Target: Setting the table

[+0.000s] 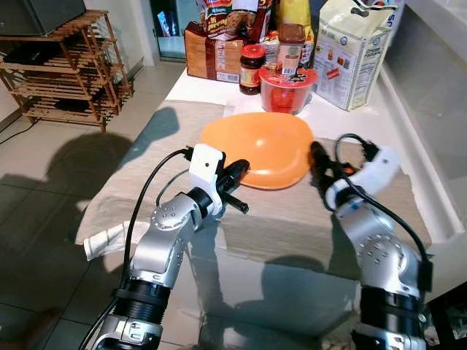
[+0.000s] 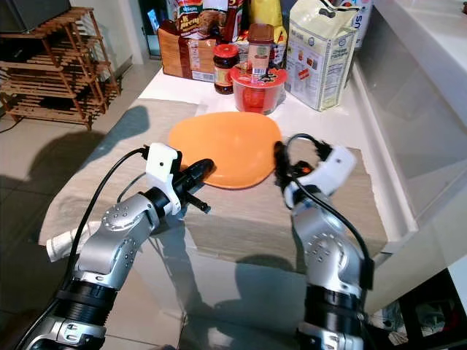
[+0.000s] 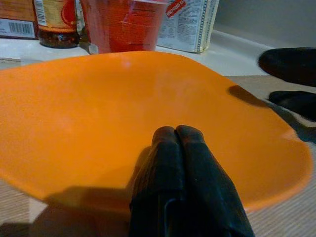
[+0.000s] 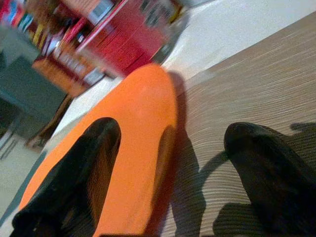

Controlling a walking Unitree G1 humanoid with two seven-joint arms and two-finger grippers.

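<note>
I find the wide orange plastic bowl [image 1: 259,148] resting on the surface [image 1: 292,226]. Left end effector [image 1: 239,172] pressed together at its rim; right end effector [image 1: 318,162] spread astride the opposite edge. Risk: uneven lift tips it.

Ahead of your tools, at the back of the surface [image 1: 197,87], you have a red cup [image 1: 286,90] with a red-lidded jar [image 1: 251,70] just beside it. Past your right tool stands a white paper sack [image 1: 353,49]. Behind the jar sits a brown box [image 1: 211,52]. Well off beyond your left tool, a slatted wooden rack [image 1: 66,69] stands on the tiled floor [image 1: 44,175].
</note>
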